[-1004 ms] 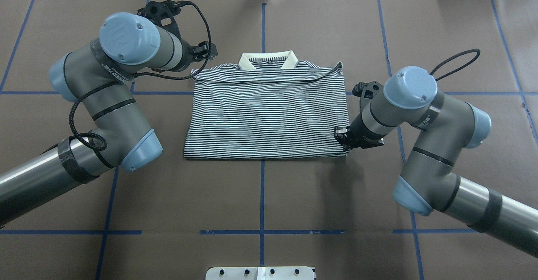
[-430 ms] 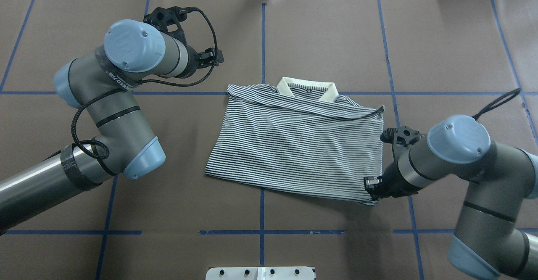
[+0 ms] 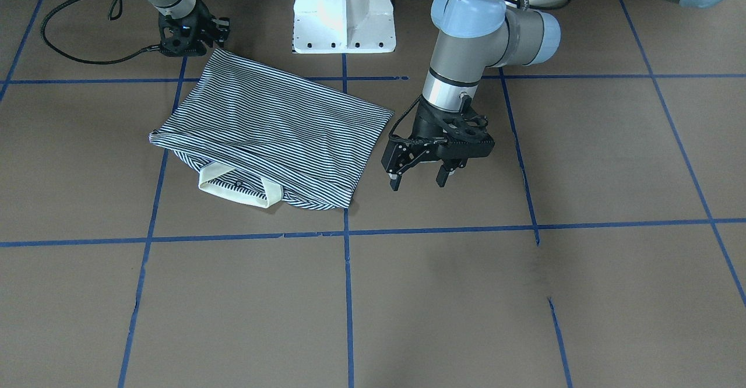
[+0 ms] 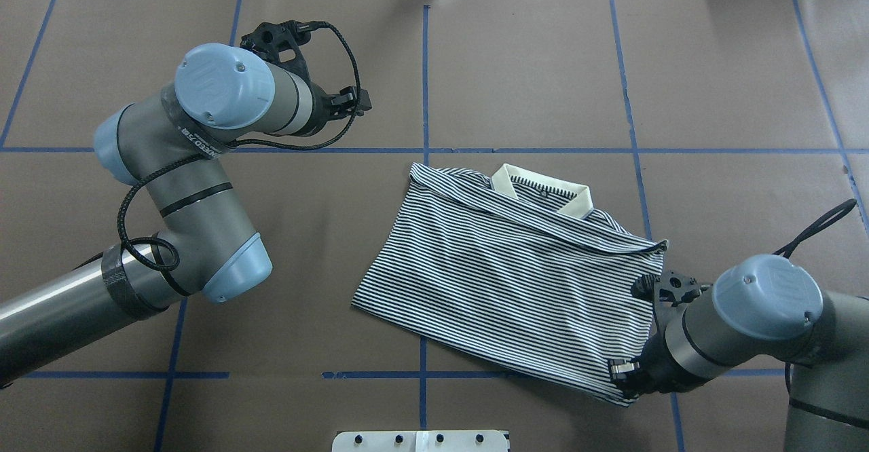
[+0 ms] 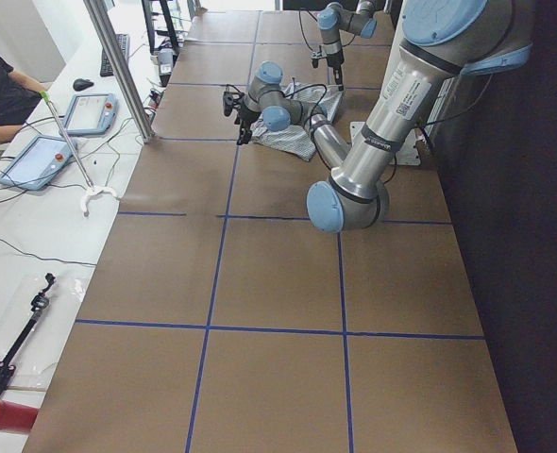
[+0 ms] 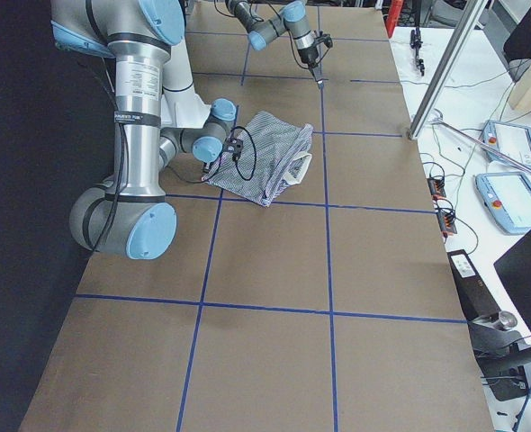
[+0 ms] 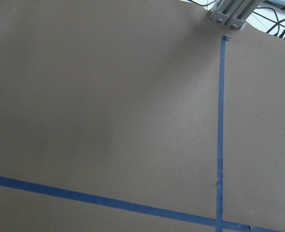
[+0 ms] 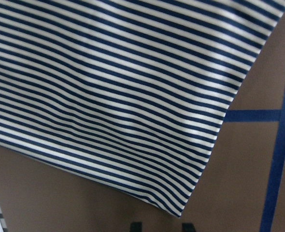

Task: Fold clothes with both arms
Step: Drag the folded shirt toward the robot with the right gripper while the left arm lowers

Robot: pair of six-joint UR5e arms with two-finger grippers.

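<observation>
- Overhead exterior: polo shirt (image 4: 516, 282) folded to a compact rectangle, flat on table (image 4: 543, 65), askew to the blue tape lines (image 4: 424, 65), on the robot's right half. Cream collar (image 4: 543, 191) at the far edge. Right gripper (image 4: 623, 377) low at the near right hem corner, opening to release it. Left gripper (image 4: 349, 99) well apart from the cloth, over bare table.
- Exterior front-facing: left gripper's fingers (image 3: 395, 179) spread, nothing between them, hanging just beside the shirt's edge without touching. Right gripper at the corner nearest the white pedestal base (image 3: 344, 15). Likely reason for the one-corner hold: shifting or turning the folded bundle as a whole without opening it. Left gripper probably parked clear so as not to snag the cloth.
- Exterior left, exterior right: shirt small between the two arms; grips too small to judge.
- Left wrist-mounted: brown surface and crossing tape only; no shirt.
- Right wrist-mounted: striped fabric filling the view, hem corner ending between two dark fingertips (image 8: 135, 226) at the bottom edge.
- Judged stage: folds largely done; placing or squaring of the bundle in hand.
</observation>
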